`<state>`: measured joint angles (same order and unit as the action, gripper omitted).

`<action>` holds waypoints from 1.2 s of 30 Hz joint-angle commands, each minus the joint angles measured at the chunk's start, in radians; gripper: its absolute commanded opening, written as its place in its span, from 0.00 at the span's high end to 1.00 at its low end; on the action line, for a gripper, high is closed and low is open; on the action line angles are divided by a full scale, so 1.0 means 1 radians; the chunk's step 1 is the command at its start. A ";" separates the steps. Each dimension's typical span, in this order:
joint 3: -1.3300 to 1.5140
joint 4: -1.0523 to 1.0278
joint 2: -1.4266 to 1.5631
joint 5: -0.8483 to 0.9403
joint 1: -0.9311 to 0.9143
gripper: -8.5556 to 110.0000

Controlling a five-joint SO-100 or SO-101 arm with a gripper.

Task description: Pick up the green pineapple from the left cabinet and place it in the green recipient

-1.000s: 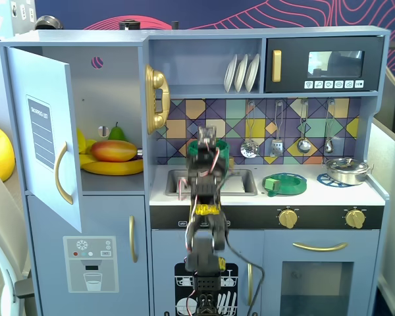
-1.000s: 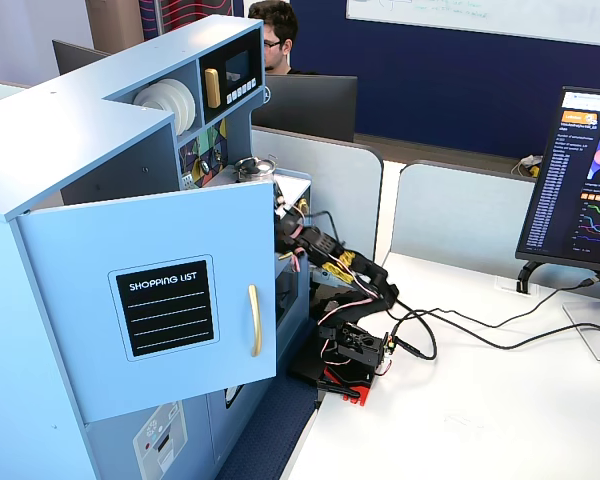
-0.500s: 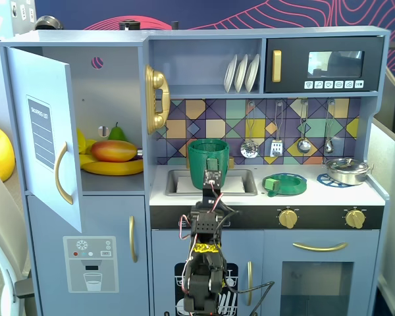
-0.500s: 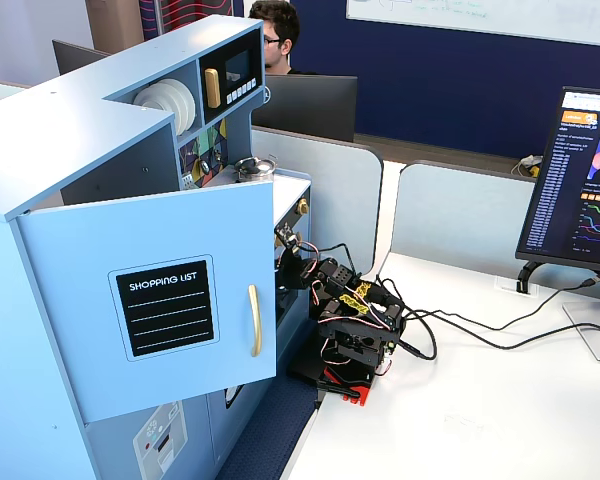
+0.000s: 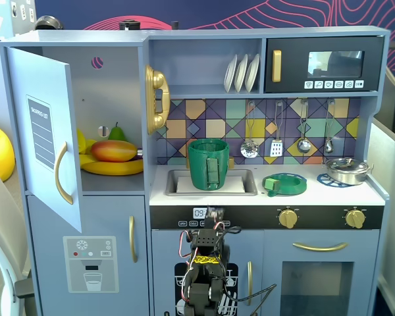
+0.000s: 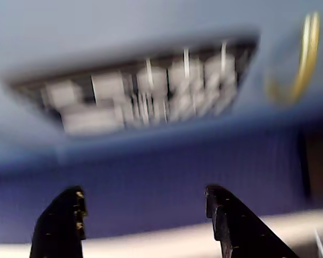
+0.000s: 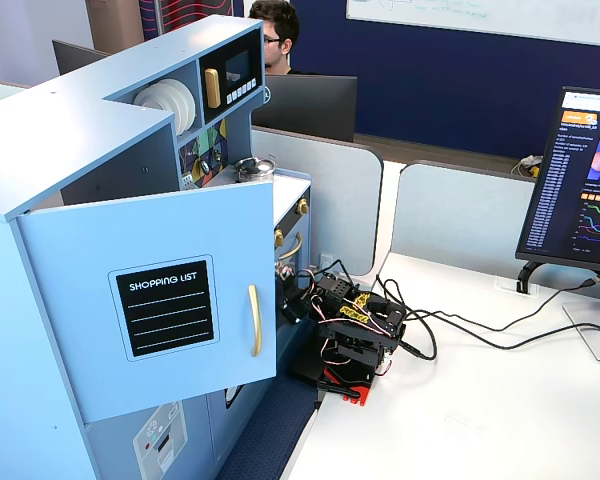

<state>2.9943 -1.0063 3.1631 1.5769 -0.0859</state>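
Since the earlier frames the arm had folded down from the sink to below the counter, its gripper (image 6: 145, 220) spread wide and empty in the blurred wrist view. The green recipient (image 5: 209, 164) stood upright in the sink, above the arm in a fixed view. No green pineapple could be made out; the left cabinet (image 5: 112, 118) stood open, holding a mango (image 5: 114, 151), well left of the claw.
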 commanded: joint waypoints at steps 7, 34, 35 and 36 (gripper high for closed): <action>0.003 -0.362 0.015 -0.035 0.031 0.77; 0.003 -0.526 0.015 -0.067 -0.002 0.77; 0.003 -0.526 0.015 -0.067 -0.002 0.77; 0.003 -0.526 0.015 -0.067 -0.002 0.77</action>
<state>2.9882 -1.3514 3.1861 1.5263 -0.0736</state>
